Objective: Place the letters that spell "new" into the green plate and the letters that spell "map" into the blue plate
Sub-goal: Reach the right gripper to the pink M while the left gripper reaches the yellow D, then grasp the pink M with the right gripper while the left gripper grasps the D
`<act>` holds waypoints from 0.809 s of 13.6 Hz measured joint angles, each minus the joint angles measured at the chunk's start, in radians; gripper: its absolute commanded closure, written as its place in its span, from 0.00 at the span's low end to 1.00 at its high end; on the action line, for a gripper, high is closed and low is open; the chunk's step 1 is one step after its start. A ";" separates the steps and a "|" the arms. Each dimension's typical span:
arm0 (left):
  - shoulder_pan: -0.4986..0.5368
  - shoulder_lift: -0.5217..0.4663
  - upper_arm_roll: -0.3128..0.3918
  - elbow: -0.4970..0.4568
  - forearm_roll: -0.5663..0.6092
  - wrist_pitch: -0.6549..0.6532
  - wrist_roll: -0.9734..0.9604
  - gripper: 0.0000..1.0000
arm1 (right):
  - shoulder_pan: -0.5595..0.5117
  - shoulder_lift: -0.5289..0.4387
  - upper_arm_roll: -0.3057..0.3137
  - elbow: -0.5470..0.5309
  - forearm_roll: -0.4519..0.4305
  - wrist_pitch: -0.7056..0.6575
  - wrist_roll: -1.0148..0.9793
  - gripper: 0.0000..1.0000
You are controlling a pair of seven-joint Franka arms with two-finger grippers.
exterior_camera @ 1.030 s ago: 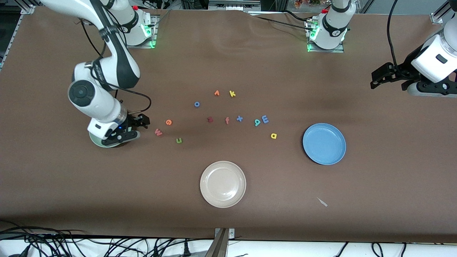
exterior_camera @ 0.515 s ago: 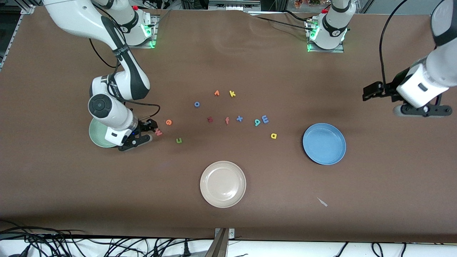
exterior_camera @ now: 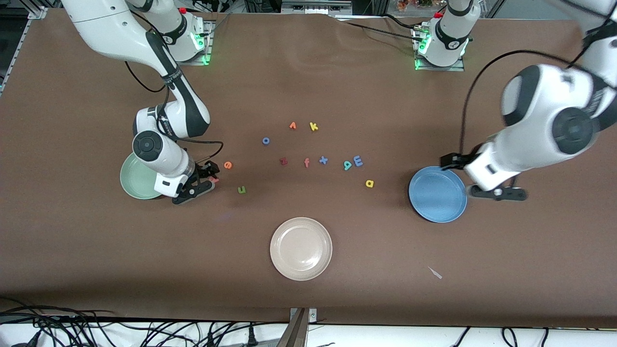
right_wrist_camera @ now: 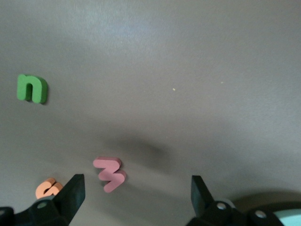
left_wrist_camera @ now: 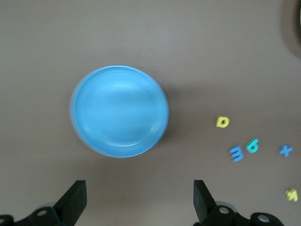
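Note:
The green plate [exterior_camera: 136, 182] lies toward the right arm's end of the table. Beside it my right gripper [exterior_camera: 208, 178] [right_wrist_camera: 136, 197] hangs open, low over the salmon-pink w [right_wrist_camera: 109, 173], which lies off-centre between the jaws, near one finger. The orange e [exterior_camera: 228, 165] [right_wrist_camera: 47, 188] and green n [exterior_camera: 241, 190] [right_wrist_camera: 32, 88] lie close by. My left gripper [exterior_camera: 468, 180] [left_wrist_camera: 139, 202] is open and empty, high beside the blue plate [exterior_camera: 437, 194] [left_wrist_camera: 119, 110]. The yellow a [exterior_camera: 369, 183] [left_wrist_camera: 222, 122], blue m [exterior_camera: 357, 160] [left_wrist_camera: 236, 153] and teal p [exterior_camera: 347, 165] [left_wrist_camera: 252, 145] lie together near that plate.
A beige plate [exterior_camera: 301, 248] sits nearer the front camera at mid-table. Other letters lie mid-table: a dark red z [exterior_camera: 283, 161], red-orange f [exterior_camera: 306, 163], blue x [exterior_camera: 323, 160], blue o [exterior_camera: 265, 140] and yellow k [exterior_camera: 314, 126].
My right gripper has moved off the green plate to over the w. The left arm has swung in from the table's end to beside the blue plate. No letter has moved.

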 measured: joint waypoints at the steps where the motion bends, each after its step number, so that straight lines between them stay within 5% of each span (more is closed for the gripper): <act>1: -0.035 0.024 0.000 0.000 0.001 0.024 -0.055 0.00 | 0.000 0.000 0.000 -0.013 0.000 0.015 -0.009 0.00; 11: -0.245 0.288 -0.037 -0.004 0.113 0.232 -0.367 0.00 | 0.023 0.003 0.008 -0.040 0.000 0.042 -0.032 0.01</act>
